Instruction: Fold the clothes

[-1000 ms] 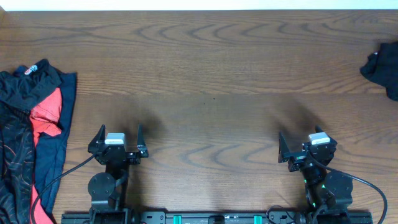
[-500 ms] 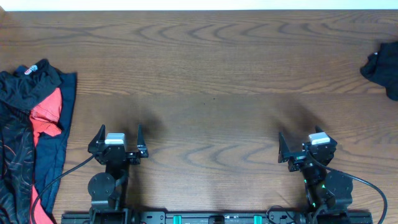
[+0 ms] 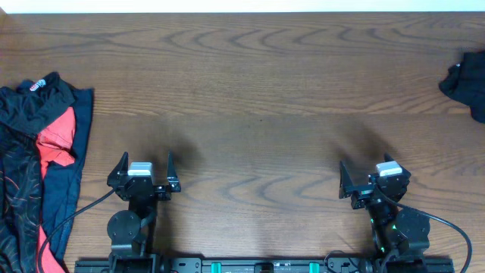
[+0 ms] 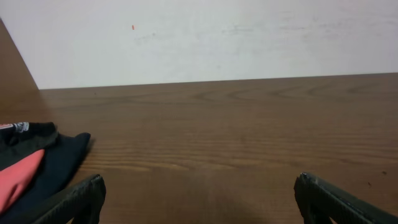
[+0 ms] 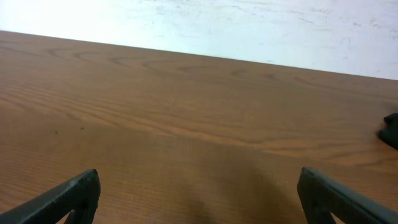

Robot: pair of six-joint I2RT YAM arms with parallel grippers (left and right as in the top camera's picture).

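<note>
clothes [image 3: 34,152] at table [image 3: 258,91] left edge, one garment [image 3: 466,80] far right

The table [image 3: 258,91] was seen to be of brown wood, strongly grained, with a smooth, faintly sheened finish. The clothes [image 3: 38,152] at the table's left edge were made of soft matt cloth, and the left gripper [image 3: 146,158] and right gripper [image 3: 365,173] were finished in matt black.

One brown wood-grain desk [image 3: 258,83]. Two lots of clothing: one heap of overlapping black, red and navy fabric clothes [image 3: 38,152] at its left edge, piece count unclear, and one crumpled black fabric garment [image 3: 466,83] at its right edge. Two black two-finger grippers along its near edge: left gripper [image 3: 146,159], right gripper [image 3: 366,171].
</note>
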